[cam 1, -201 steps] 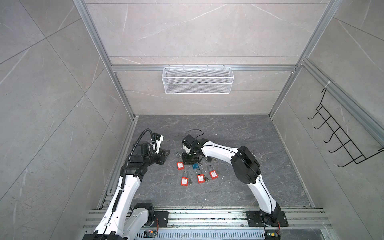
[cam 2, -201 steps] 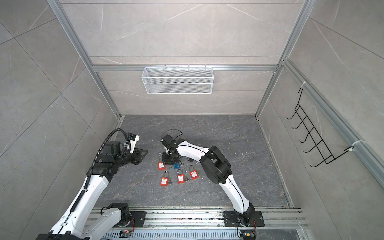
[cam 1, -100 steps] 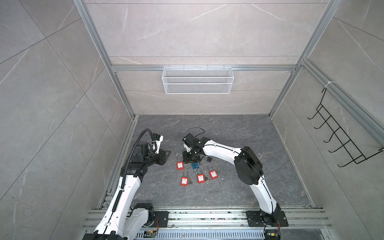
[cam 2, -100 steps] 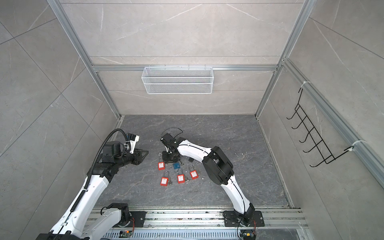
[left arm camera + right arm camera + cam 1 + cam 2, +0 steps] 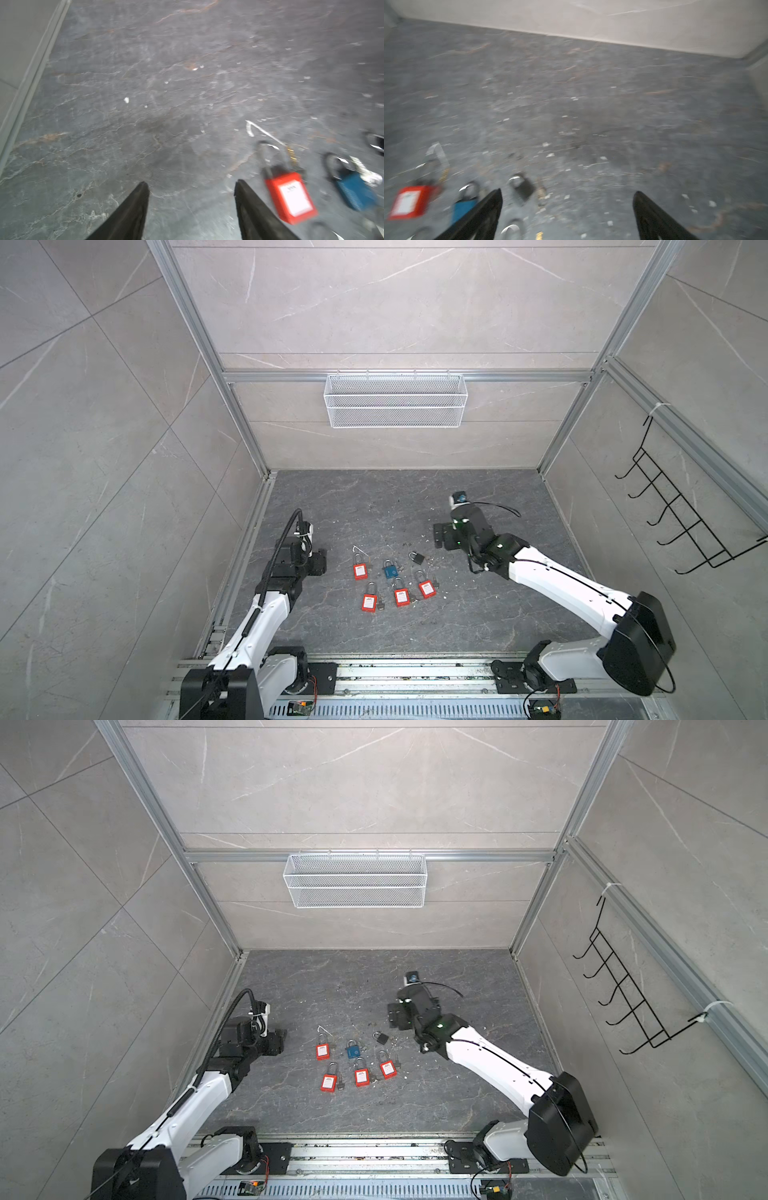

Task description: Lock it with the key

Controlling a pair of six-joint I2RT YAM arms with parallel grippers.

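Several padlocks lie on the dark floor in both top views: red ones (image 5: 360, 570) (image 5: 322, 1051), a blue padlock (image 5: 390, 571) (image 5: 353, 1051) and a small black padlock (image 5: 417, 558) (image 5: 382, 1038). Small keys lie beside them, such as a brass key (image 5: 292, 152) next to the red padlock (image 5: 291, 197). My left gripper (image 5: 320, 563) (image 5: 191, 184) is open and empty, left of the locks. My right gripper (image 5: 439, 536) (image 5: 567, 192) is wide open and empty, right of the black padlock (image 5: 523, 188). The right wrist view is blurred.
A white zip tie (image 5: 261, 129) lies by the far-left red padlock. Small pale crumbs dot the floor. A white wire basket (image 5: 395, 400) hangs on the back wall and a black hook rack (image 5: 681, 522) on the right wall.
My right gripper has opened and swung away from the blue padlock to the right. My left gripper has opened wider and moved lower.
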